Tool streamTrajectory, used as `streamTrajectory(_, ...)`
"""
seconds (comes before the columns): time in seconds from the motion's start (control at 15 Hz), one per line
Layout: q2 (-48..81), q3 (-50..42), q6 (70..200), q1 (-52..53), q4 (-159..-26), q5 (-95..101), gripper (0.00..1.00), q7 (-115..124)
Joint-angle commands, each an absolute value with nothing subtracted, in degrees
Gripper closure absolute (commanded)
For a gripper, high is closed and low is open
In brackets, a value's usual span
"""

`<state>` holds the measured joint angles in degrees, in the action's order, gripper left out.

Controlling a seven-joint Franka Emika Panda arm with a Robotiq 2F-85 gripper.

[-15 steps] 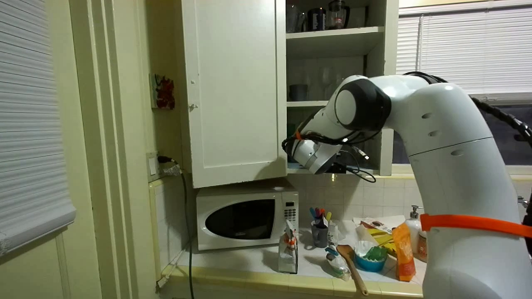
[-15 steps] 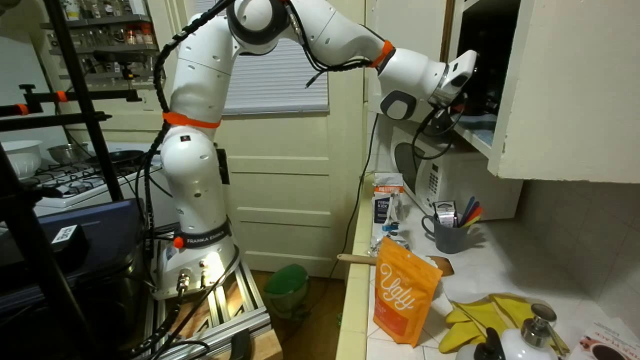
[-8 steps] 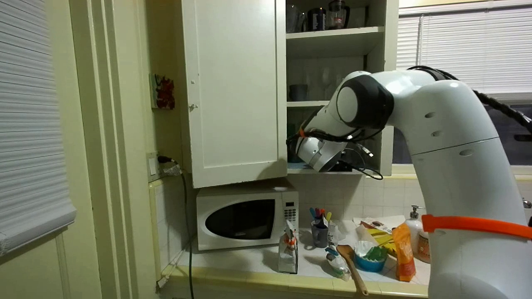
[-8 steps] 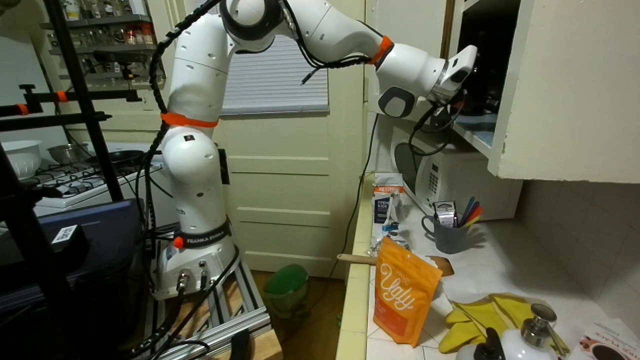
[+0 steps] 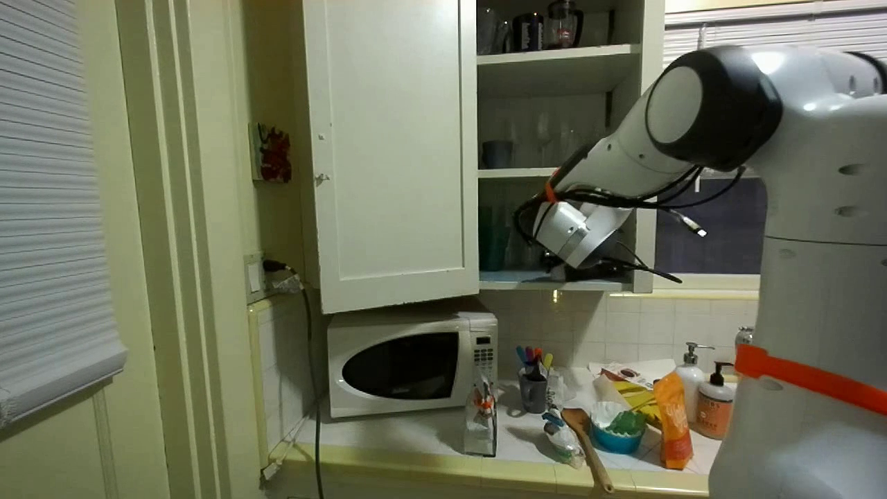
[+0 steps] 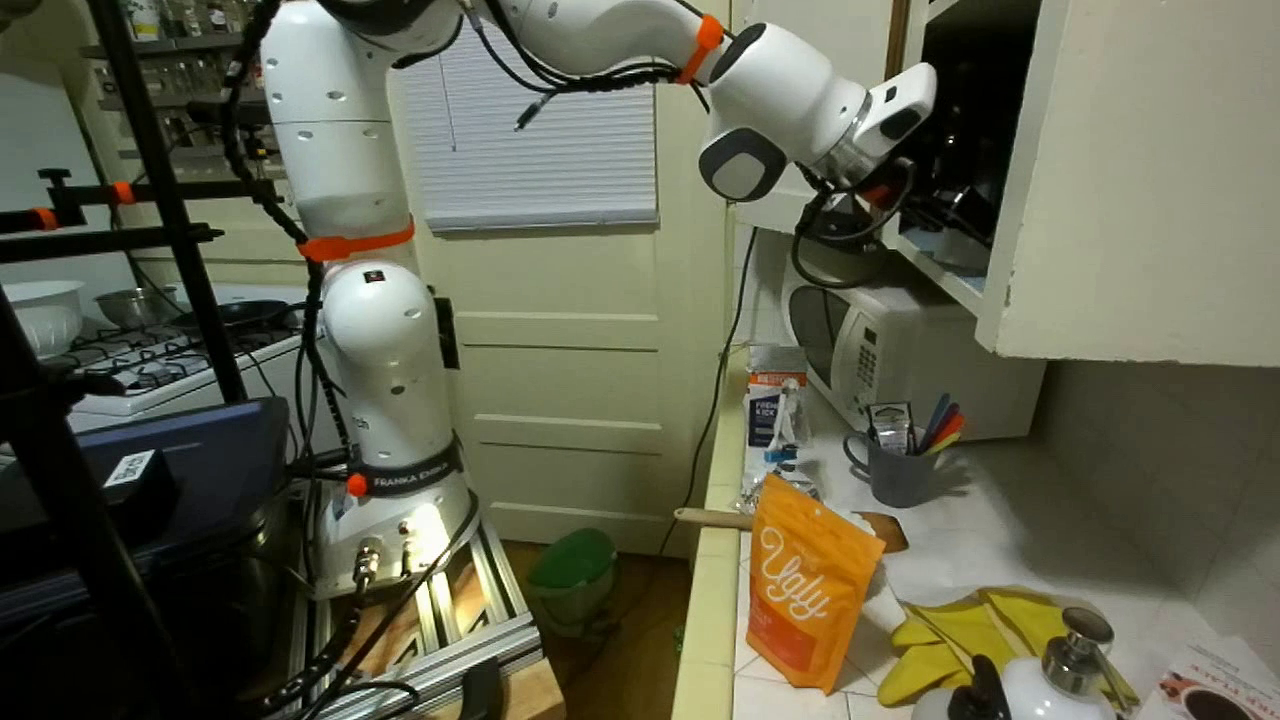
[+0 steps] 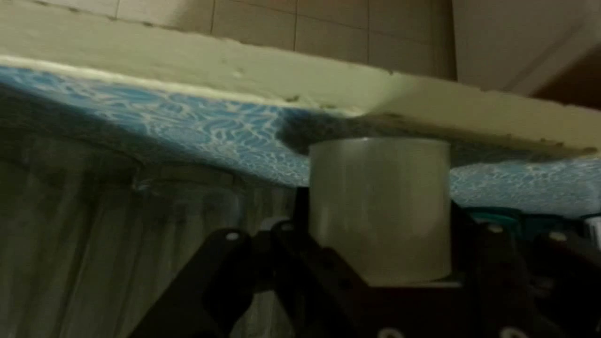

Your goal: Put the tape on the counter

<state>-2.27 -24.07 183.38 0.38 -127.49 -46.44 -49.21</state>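
Observation:
The tape, a wide pale translucent roll [image 7: 379, 183], sits between the black fingers of my gripper [image 7: 378, 209] in the wrist view. Both fingers touch its sides, so the gripper is shut on it. The roll is over the blue-patterned bottom shelf [image 7: 206, 126], close to the shelf's front edge. In an exterior view the gripper [image 6: 935, 215] is just inside the open cupboard, partly in shadow. In an exterior view the hand hides most of the fingers and the tape. The cream counter [image 5: 388, 433] lies below the cupboard and also shows in an exterior view [image 6: 1020, 520].
The open cupboard door [image 5: 395, 152] hangs beside the arm. The microwave [image 5: 409, 364] stands below it. On the counter are a grey mug with pens [image 6: 900, 470], an orange pouch [image 6: 810, 590], yellow gloves [image 6: 980, 630], a wooden spoon [image 5: 589, 450] and a blue bowl [image 5: 617, 440].
The arm has drawn back from the cupboard towards its base, and the hand has stayed at about the same height. More of the bottom shelf and the things in it now show. The counter's objects have not moved.

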Motion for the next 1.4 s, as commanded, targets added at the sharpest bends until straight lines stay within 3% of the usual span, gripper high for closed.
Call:
streamTrajectory(0.0,-15.0,-25.2,171.8,-2.8,-135.6,-38.2,0.63,-53.6)
streamTrajectory(0.4,-31.8,-21.9,145.8,-11.5,-140.0,-22.6,0.63,-52.0)
streamTrajectory(0.73,-38.4,-18.1,127.4,-13.9,-143.0,-8.4,0.63,-41.8)
streamTrajectory(1.27,-35.0,-11.2,127.6,-13.5,-152.2,8.7,0.63,-27.6)
streamTrajectory(1.33,-36.7,-13.5,126.6,-11.1,-151.1,6.5,0.38,-29.5)
